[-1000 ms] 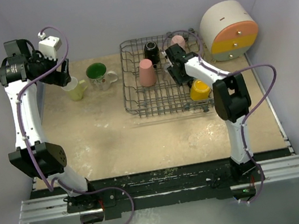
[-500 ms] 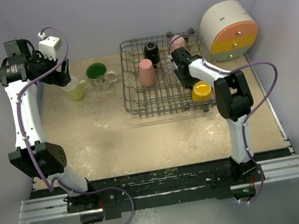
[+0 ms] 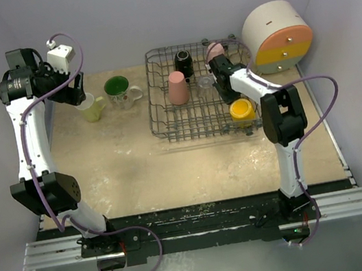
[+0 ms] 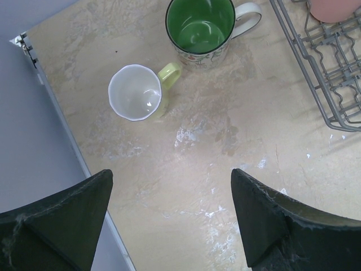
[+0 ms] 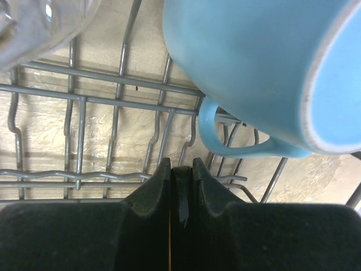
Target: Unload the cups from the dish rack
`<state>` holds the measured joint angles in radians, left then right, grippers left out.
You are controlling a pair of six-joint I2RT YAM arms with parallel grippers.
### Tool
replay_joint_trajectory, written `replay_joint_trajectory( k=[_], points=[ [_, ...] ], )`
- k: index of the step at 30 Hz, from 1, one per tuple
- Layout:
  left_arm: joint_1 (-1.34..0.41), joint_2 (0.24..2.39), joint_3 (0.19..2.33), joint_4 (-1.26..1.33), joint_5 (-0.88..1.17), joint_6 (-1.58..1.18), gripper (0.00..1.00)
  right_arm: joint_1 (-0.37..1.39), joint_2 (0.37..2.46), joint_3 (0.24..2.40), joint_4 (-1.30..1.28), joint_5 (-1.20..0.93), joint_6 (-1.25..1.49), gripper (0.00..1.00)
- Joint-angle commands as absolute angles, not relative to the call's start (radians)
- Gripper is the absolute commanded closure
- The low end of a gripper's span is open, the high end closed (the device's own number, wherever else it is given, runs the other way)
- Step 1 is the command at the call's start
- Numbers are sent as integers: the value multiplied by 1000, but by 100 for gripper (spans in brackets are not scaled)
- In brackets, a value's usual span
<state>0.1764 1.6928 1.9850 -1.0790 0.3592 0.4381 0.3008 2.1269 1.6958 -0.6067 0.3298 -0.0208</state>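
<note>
Right wrist view: the right gripper (image 5: 180, 165) has just snapped fully shut, pads meeting on nothing. The light blue ceramic mug (image 5: 248, 68) lies just beyond its tips in the grey wire dish rack (image 5: 79, 101), its handle ungrasped, so this looks like a missed grab. The left gripper (image 4: 170, 175) hangs wide open and empty.

The left arm (image 3: 29, 140) stands tall at the upper left of the frame, its left gripper (image 4: 170, 176) wide open. The right arm (image 3: 278, 119) stretches toward the upper right, its right gripper (image 5: 180, 168) pinched tight, fingers almost together.
</note>
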Motion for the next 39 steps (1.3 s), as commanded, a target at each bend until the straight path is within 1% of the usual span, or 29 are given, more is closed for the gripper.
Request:
replay_joint_trajectory(
  k=[1,9,13,19,28,34,39],
  points=[
    [182,1655,2000,-1066,386,439,12,307,2011,1801,-599,274,18,100],
    [182,1630,1975,-1055,457,432,11,307,1818,1772,-452,48,104,100],
    [182,1608,1938,-1030,504,433,12,307,1770,1734,-379,-28,154,100],
    [182,1579,1876,-996,582,423,13,307,1725,1664,-230,-204,257,100],
    [176,1573,1792,-973,708,394,16,309,1648,1476,149,-510,451,100],
    [135,1607,1761,-958,765,340,16,343,1591,1366,378,-597,512,100],
    [44,1647,1743,-908,764,240,16,416,1596,1332,516,-637,527,100]
  ],
)
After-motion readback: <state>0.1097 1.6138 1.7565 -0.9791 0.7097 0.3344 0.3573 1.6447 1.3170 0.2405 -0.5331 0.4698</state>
